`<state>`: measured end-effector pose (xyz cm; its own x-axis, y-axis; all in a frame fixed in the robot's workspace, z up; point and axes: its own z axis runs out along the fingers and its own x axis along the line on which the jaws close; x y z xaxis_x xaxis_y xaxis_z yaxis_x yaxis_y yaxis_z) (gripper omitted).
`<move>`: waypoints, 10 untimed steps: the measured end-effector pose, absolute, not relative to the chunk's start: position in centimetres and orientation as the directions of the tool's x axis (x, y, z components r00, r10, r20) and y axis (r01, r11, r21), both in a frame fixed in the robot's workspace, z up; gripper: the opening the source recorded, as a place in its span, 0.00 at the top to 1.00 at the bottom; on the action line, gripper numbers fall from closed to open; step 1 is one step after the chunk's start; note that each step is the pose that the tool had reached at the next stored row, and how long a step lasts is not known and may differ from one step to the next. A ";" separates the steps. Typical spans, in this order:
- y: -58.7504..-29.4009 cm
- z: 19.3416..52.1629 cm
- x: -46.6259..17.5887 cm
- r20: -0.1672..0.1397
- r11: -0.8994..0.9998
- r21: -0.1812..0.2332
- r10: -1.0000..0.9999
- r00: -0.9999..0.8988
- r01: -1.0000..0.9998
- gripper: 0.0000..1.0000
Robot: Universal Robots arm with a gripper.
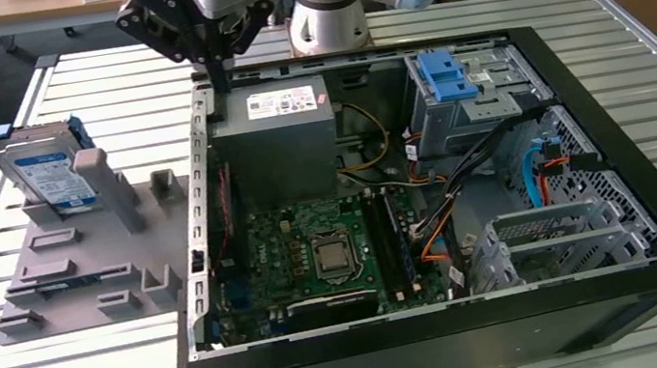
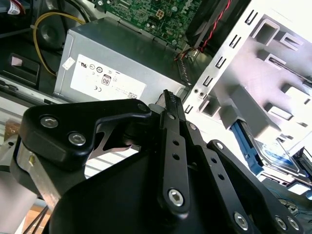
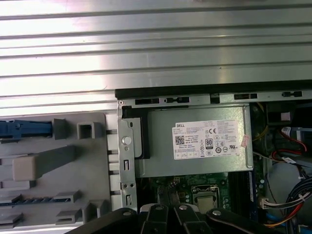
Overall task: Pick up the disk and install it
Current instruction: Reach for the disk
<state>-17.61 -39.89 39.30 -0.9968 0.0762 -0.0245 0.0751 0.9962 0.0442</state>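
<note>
The pincer (image 1: 214, 76) hangs with its jaws drawn together on nothing, just above the case wall (image 1: 205, 163) and the power supply (image 1: 282, 137) below it. Well off to its side, beyond that wall, the disk (image 1: 47, 175) stands on edge in a grey holder (image 1: 82, 279) on the counter (image 1: 92, 83), probably propped so that its edges are free for gripping.

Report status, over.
Tool shut, empty, over computer case's wall beside grey power-supply box. Silver blue-framed hard drive stands in grey rack, untouched. Grey post flanks it.
</note>
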 end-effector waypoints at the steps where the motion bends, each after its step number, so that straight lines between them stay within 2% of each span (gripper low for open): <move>1: -39.9 39.3 -17.6 -0.024 0.996 0.044 0.076 -0.997 0.075 0.89; 10: -39.9 39.3 -17.8 -0.024 0.996 0.044 0.076 -0.997 0.075 0.89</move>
